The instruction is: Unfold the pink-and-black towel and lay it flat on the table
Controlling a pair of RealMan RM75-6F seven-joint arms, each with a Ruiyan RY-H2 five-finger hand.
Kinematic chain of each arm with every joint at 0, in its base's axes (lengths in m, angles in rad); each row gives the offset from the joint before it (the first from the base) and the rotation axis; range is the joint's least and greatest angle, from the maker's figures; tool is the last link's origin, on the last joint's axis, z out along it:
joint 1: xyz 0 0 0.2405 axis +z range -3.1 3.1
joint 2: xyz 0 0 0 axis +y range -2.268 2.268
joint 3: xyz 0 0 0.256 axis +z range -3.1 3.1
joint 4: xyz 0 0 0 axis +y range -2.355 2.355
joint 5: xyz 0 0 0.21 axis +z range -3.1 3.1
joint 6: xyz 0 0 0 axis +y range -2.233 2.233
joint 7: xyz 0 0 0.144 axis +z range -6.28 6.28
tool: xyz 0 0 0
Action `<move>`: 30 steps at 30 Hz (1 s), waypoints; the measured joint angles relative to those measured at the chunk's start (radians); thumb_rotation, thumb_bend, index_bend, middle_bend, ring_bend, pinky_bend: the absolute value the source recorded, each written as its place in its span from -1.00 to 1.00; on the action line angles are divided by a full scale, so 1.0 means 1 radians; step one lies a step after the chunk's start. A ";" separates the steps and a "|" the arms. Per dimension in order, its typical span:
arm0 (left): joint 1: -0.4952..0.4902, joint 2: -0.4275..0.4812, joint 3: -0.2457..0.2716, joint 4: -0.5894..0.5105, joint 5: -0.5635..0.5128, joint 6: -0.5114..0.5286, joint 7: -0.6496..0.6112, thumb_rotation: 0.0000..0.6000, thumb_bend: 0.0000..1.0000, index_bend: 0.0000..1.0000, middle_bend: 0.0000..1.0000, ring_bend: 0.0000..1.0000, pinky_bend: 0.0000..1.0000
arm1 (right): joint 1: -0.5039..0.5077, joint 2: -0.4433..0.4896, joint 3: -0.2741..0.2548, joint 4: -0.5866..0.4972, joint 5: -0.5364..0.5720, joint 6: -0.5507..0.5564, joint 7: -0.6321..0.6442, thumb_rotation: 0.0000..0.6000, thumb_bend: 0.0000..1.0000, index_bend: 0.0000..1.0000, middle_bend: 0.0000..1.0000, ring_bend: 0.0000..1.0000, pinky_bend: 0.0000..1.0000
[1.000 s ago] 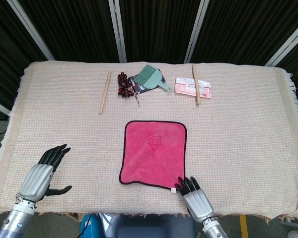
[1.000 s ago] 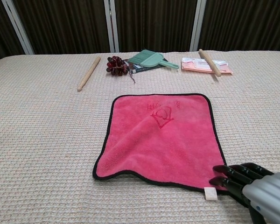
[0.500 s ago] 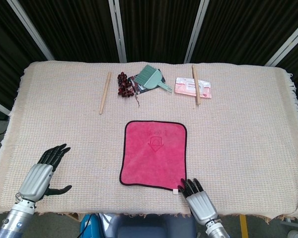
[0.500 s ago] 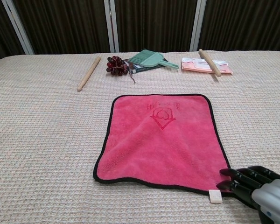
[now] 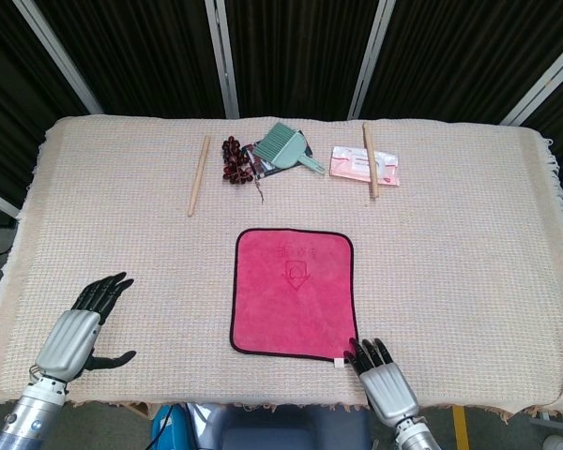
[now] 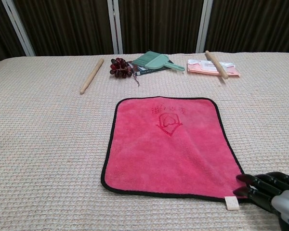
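Observation:
The pink towel with black edging (image 5: 293, 292) lies spread open in the middle of the table, nearly flat, its logo toward the far side. The chest view shows the towel (image 6: 171, 144) with a small white tag at its near right corner. My right hand (image 5: 383, 380) is at that corner, by the table's front edge. The fingertips (image 6: 253, 185) of my right hand (image 6: 274, 192) overlap the black edging and pinch the corner. My left hand (image 5: 80, 328) hovers at the front left with its fingers apart and holds nothing, well away from the towel.
Along the far side lie a wooden stick (image 5: 198, 175), a dark red grape bunch (image 5: 233, 159), a green brush on a dark packet (image 5: 286, 147), and a pink packet (image 5: 364, 166) with a second stick (image 5: 370, 159) across it. A woven cloth (image 5: 469, 244) covers the table.
My right hand has moved slightly to the right with the towel's corner. The towel slid slightly nearer, and its wrinkled near edge has straightened. My left hand has not moved.

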 measured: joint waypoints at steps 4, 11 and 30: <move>0.000 -0.001 -0.002 0.001 -0.002 0.001 -0.001 1.00 -0.82 -0.86 -1.00 -1.00 -1.00 | -0.001 0.003 -0.004 -0.009 -0.014 -0.001 0.006 1.00 0.95 -0.67 -1.00 -1.00 -1.00; 0.001 0.002 -0.003 0.000 0.000 0.001 -0.006 1.00 -0.82 -0.86 -1.00 -1.00 -1.00 | -0.003 0.009 -0.012 -0.023 -0.061 0.008 0.033 1.00 0.49 -1.00 -1.00 -1.00 -1.00; 0.068 0.010 -0.008 0.146 0.057 0.144 -0.001 1.00 -0.92 -0.97 -1.00 -1.00 -1.00 | -0.035 0.209 0.130 -0.019 -0.142 0.227 0.348 1.00 -0.26 -1.00 -1.00 -1.00 -1.00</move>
